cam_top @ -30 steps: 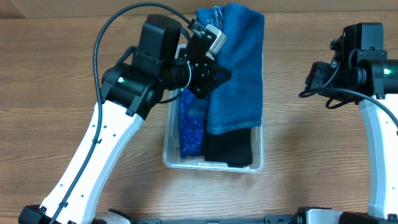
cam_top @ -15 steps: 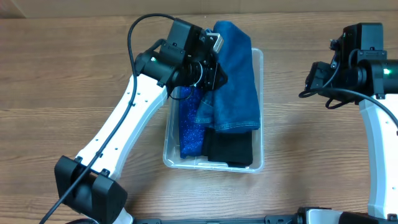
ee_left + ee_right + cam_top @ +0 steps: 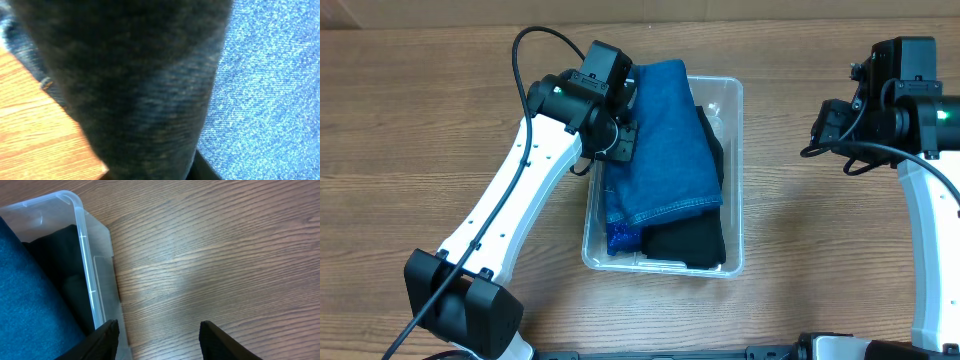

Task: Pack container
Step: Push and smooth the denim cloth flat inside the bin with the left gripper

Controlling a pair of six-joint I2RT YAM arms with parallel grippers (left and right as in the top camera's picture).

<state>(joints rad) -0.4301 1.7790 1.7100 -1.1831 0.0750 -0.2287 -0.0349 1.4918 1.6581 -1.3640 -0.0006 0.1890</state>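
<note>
Overhead, left gripper (image 3: 623, 141) on denim (image 3: 665, 150) at container (image 3: 738, 200) rim, grip unclear, right gripper (image 3: 159, 325) agape over table (image 3: 225, 255).

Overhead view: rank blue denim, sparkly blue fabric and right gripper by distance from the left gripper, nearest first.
1. Blue denim: right beside the left gripper, by the left wall of the container.
2. Sparkly blue fabric: in the container's near-left corner, toward the robot.
3. Right gripper: far off on the right, outside the container.
</note>
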